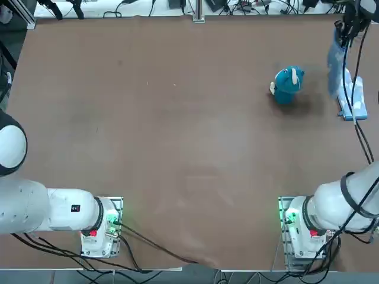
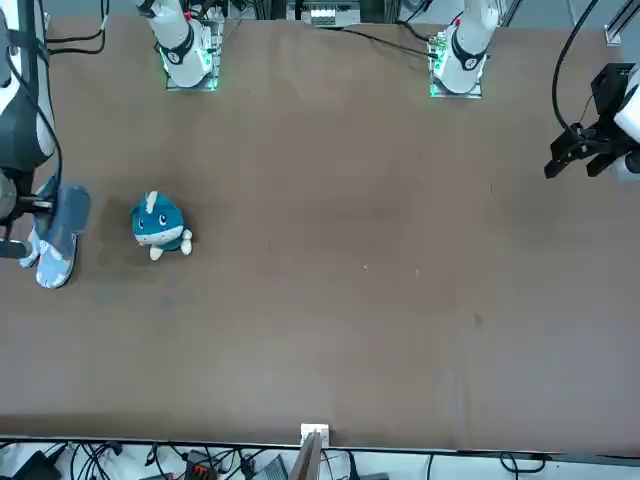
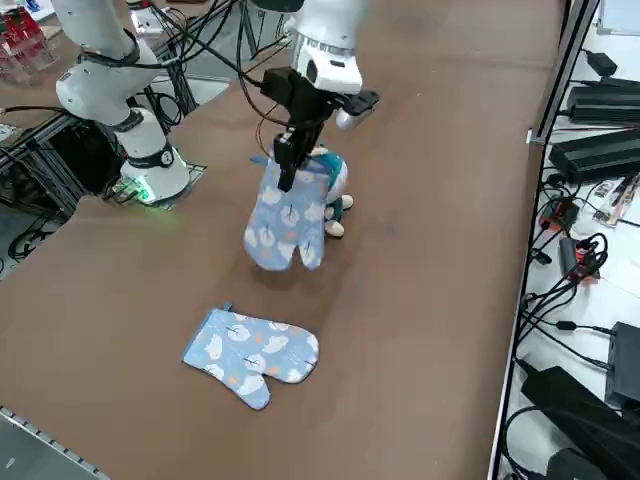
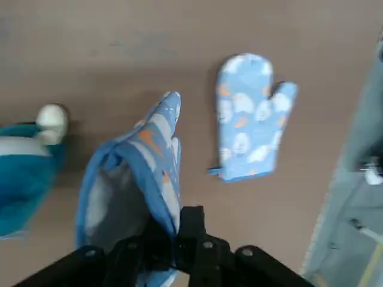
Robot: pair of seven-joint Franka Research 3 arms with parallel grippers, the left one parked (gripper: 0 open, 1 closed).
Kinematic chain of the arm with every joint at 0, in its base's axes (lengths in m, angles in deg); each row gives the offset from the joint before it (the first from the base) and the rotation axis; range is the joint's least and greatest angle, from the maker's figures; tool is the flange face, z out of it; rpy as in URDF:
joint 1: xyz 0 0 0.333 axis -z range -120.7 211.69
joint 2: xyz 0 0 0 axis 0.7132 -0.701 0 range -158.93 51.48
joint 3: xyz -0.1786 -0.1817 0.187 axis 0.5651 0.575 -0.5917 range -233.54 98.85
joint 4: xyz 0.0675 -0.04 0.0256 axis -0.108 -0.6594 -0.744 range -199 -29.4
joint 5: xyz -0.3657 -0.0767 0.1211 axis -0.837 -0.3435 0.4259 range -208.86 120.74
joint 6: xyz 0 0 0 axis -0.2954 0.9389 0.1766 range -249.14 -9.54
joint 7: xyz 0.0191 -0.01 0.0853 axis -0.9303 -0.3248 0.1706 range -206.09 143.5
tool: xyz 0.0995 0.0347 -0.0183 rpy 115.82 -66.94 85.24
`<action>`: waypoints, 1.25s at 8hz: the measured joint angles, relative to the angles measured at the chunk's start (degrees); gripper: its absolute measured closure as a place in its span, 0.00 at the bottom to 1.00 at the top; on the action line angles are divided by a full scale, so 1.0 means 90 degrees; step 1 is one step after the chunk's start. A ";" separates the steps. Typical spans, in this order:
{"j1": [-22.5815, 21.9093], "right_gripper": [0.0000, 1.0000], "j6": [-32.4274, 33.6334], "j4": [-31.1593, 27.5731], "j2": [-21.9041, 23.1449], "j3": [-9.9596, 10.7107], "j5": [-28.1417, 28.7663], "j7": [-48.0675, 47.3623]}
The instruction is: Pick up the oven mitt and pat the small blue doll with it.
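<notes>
Up in the top middle of the right side view, my right gripper (image 3: pixel 285 165) hangs over the brown table (image 3: pixel 430 250). Its jaws are pinched tight on the dark blue cuff of the oven mitt (image 3: pixel 284 225). I see the mitt dangling straight down from the fingers, thumb part low, off the table.

Right behind the hanging mitt in that view sits the small blue doll (image 3: pixel 333 190). Most of it is hidden by the mitt, and I can only see a bit of teal and its pale feet. I cannot tell from there if mitt and doll touch.

From the top view, the doll (image 1: pixel 288 84) sits in the upper right of the frame, and the held mitt (image 1: pixel 337 62) is a little to its right with bare table between them, so they look apart. From the front view, the doll (image 2: pixel 157 226) stands upright at the left side, and the mitt (image 2: pixel 68 212) hangs near the left edge.

A second mitt (image 3: pixel 251 353) with the same pattern lies flat on the table in the lower left of the right side view. My wrist view shows it too (image 4: pixel 248 116), past the held mitt (image 4: pixel 134 188), with the doll (image 4: pixel 27 173) at the left edge of that frame.
</notes>
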 joint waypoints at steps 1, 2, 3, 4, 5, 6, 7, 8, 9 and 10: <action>-0.0013 0.96 0.0012 0.0011 -0.0007 -0.0001 0.0453 -0.0224; -0.0016 0.96 0.0012 0.0012 -0.0020 -0.0002 0.0840 -0.0518; -0.0040 0.96 0.0007 0.0013 -0.0039 -0.0006 0.1160 -0.0791; -0.0092 0.96 -0.0037 0.0052 -0.0071 -0.0009 0.1387 -0.1030; -0.0160 0.96 -0.0135 0.0173 -0.0132 -0.0012 0.1491 -0.1278; -0.0209 0.96 -0.0283 0.0341 -0.0213 -0.0015 0.1559 -0.1536; -0.0232 0.96 -0.0475 0.0473 -0.0288 -0.0015 0.1675 -0.1800; -0.0235 0.96 -0.0635 0.0605 -0.0352 -0.0014 0.1760 -0.1964; -0.0229 0.96 -0.0684 0.0791 -0.0416 0.0014 0.1770 -0.1992; -0.0218 0.96 -0.0607 0.0995 -0.0458 0.0078 0.1541 -0.1897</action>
